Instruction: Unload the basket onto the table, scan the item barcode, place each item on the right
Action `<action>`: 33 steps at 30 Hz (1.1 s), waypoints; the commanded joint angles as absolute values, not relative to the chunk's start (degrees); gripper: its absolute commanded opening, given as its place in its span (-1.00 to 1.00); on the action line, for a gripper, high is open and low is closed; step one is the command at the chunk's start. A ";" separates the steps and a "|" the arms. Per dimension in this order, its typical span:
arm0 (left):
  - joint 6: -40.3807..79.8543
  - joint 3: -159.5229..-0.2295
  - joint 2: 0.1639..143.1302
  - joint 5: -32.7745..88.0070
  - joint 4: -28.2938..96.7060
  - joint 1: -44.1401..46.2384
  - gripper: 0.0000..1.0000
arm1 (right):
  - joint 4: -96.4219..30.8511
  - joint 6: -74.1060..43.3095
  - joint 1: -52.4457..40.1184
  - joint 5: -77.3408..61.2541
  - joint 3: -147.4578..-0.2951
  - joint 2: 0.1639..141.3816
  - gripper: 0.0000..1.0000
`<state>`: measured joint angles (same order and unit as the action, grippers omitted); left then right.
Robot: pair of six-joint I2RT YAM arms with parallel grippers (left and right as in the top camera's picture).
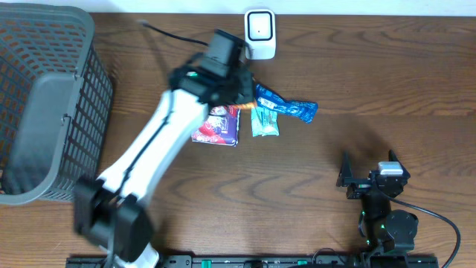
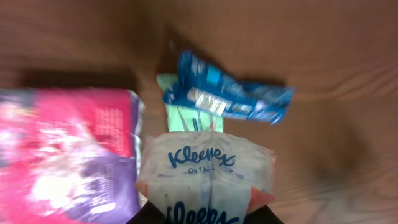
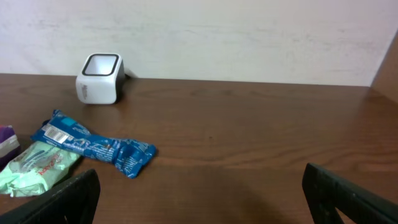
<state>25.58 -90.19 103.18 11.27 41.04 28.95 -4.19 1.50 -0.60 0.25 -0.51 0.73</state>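
A white Kleenex tissue pack with blue lettering and orange corners fills the bottom of the left wrist view, and my left gripper is shut on its near end. Overhead, that gripper hangs just in front of the white barcode scanner at the table's back edge, and the arm hides most of the pack. The scanner also shows in the right wrist view. My right gripper rests open at the front right, with nothing between its fingers.
Below the held pack lie a pink-and-purple packet, a green packet and a blue wrapper. A grey mesh basket stands at the left edge. A black cable runs along the back.
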 commanded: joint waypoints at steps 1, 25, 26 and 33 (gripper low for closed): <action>24.91 -89.47 107.33 10.94 40.64 30.37 -0.45 | -4.27 0.91 -1.17 0.54 -0.32 0.71 0.99; 24.88 -90.61 85.73 10.92 52.75 14.17 0.96 | -4.27 0.91 -1.17 0.54 -0.32 0.71 0.99; 24.88 -90.61 84.62 10.90 54.78 12.75 0.96 | -4.27 0.91 -1.17 0.54 -0.32 0.71 0.99; 24.88 -90.61 81.87 10.92 64.84 3.68 0.96 | -4.25 0.91 -1.17 0.54 -0.32 0.71 0.99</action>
<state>25.43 -90.13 82.06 11.25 63.57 6.13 -4.16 1.52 -0.60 0.25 -0.51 0.73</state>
